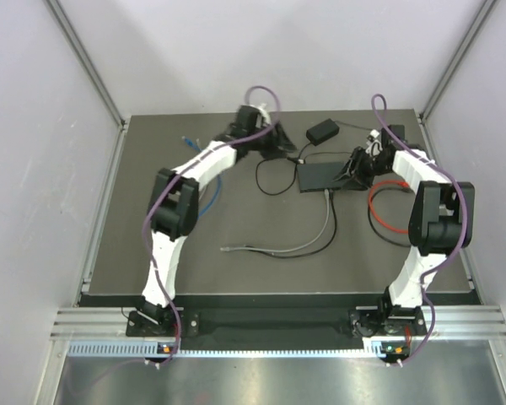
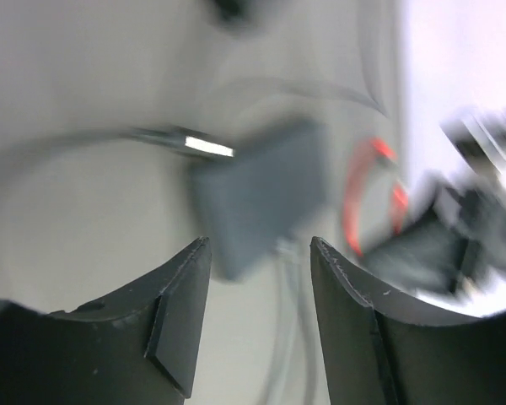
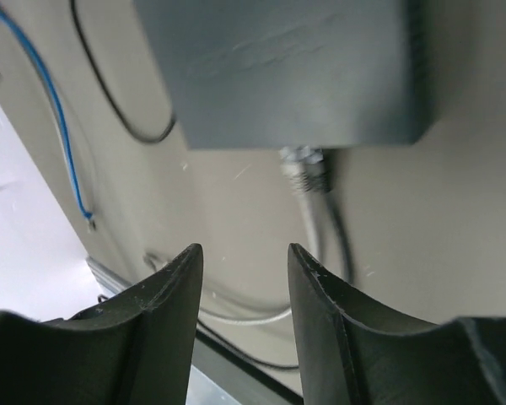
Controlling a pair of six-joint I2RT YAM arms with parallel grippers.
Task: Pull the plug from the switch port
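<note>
Plug (image 3: pixel 304 164) is sticking from near edge of switch (image 3: pixel 287 67)
Right gripper (image 3: pixel 240 249) is hovering open, plug just beyond its tips, nearer than the open left gripper (image 2: pixel 260 240).

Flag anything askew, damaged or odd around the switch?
Nothing damaged or spilled. The switch lies flat with one grey cable plugged into its near edge. A loose blue cable and red cable sprawl either side, which is untidy but not odd. The left gripper and right gripper are open and empty.
</note>
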